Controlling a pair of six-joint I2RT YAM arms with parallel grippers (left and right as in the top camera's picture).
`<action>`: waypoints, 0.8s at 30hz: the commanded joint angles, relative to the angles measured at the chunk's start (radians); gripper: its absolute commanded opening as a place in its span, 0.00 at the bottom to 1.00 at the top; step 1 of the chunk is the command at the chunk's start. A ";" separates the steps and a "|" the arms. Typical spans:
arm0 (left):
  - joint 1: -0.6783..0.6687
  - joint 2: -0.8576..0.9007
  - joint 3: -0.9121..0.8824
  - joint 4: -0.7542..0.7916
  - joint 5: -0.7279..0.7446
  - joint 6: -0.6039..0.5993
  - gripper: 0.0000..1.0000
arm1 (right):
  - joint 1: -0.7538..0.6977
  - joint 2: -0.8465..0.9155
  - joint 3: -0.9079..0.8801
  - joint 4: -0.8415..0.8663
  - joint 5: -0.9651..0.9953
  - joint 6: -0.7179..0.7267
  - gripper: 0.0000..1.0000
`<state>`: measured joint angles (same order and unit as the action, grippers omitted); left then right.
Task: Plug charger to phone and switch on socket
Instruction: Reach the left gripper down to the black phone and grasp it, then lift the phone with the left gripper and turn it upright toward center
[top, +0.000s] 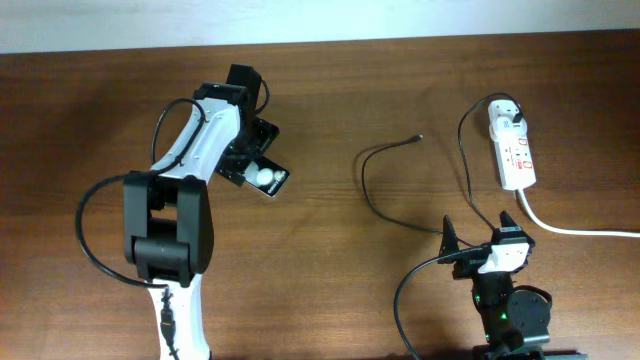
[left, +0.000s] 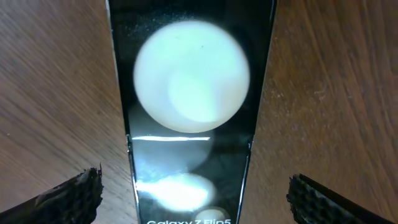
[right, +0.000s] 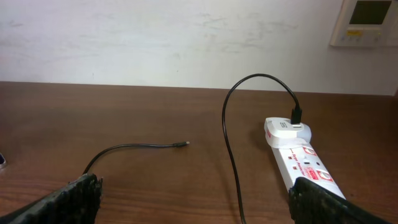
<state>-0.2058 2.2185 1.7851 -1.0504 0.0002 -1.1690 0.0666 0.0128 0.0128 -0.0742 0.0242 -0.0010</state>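
Note:
The phone (top: 266, 179), a black slab with white round spots, lies flat on the table at the left and fills the left wrist view (left: 193, 143). My left gripper (top: 250, 152) is open just over it, one finger on each side, not touching (left: 194, 199). The charger's black cable (top: 368, 190) loops across the table. Its free connector tip (top: 418, 137) lies bare (right: 183, 144). Its white adapter (top: 503, 118) sits in the socket strip (top: 517, 158), also in the right wrist view (right: 306, 165). My right gripper (top: 480, 230) is open and empty near the front edge (right: 194, 199).
The strip's thick white cord (top: 575, 231) runs off to the right. The wooden table (top: 340, 240) ends at a white wall (right: 155, 37) with a wall panel (right: 370, 22). The left arm's body (top: 170, 230) stands at the front left.

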 joint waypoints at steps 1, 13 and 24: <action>0.002 0.054 0.016 0.010 0.001 -0.012 0.99 | 0.005 -0.006 -0.007 -0.005 -0.002 -0.003 0.99; 0.024 0.074 0.016 0.009 0.001 -0.012 0.99 | 0.005 -0.005 -0.007 -0.005 -0.002 -0.003 0.99; 0.019 0.124 -0.016 0.010 0.040 -0.004 0.84 | 0.005 -0.005 -0.007 -0.005 -0.002 -0.003 0.99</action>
<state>-0.1841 2.2879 1.7840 -1.0359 0.0055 -1.1709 0.0666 0.0128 0.0128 -0.0746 0.0242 -0.0010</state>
